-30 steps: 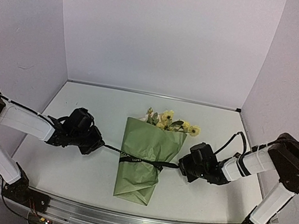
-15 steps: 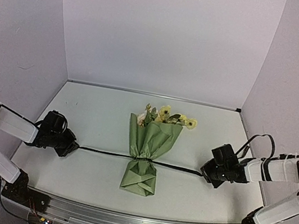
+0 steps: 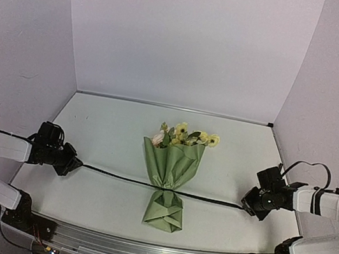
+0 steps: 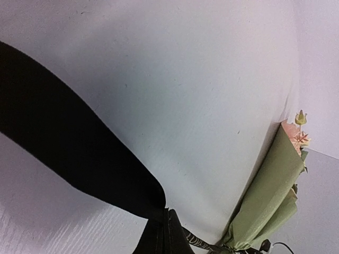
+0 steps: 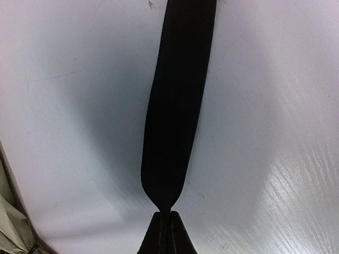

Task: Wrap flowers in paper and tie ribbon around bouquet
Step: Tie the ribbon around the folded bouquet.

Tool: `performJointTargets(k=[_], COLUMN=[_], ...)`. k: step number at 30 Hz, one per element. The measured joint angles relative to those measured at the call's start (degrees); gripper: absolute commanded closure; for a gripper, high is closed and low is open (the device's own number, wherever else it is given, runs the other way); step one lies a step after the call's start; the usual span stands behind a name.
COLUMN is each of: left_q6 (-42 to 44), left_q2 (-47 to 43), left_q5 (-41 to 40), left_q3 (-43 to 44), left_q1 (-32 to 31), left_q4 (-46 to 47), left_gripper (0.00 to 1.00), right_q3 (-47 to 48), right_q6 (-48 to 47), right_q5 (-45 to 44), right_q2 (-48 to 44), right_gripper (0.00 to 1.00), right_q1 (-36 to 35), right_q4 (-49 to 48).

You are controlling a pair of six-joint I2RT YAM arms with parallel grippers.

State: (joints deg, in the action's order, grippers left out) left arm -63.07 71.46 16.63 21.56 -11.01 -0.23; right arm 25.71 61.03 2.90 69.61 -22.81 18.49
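Both arms have drawn farther apart over the last second: the left gripper [image 3: 68, 164] now sits near the table's [image 3: 111, 130] left edge and the right gripper [image 3: 248, 206] near its right edge. The black ribbon [image 3: 116, 175], loose around a wide sleeve a second ago, runs in a taut straight line between them. Each gripper is clamped on one end of the ribbon, and both wrist views show it pinched between closed fingertips. The ribbon cinches the bouquet [image 3: 169, 171] to a narrow waist low down. Above it the olive-green paper [image 3: 178, 159] flares out; below it the paper bunches into a folded knob. The bouquet lies mid-table, toward the near edge, its pale yellow flowers [image 3: 184, 134] poking past the wide rim toward the back wall [image 3: 183, 39].
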Motion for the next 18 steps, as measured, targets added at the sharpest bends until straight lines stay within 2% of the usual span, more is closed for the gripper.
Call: performJointTargets(k=[18], left_q6=[3.5], left_q2=[-3.0], left_q5=[13.2], left_q3=[-0.1], left_q1=[11.7], left_q4=[-7.8], left_gripper=[1.00], right_q3=[-0.1], right_q6=[-4.6], right_q5=[12.2], right_q2=[-4.1], right_gripper=[1.00], right_q1=[8.4], right_q4=[5.5])
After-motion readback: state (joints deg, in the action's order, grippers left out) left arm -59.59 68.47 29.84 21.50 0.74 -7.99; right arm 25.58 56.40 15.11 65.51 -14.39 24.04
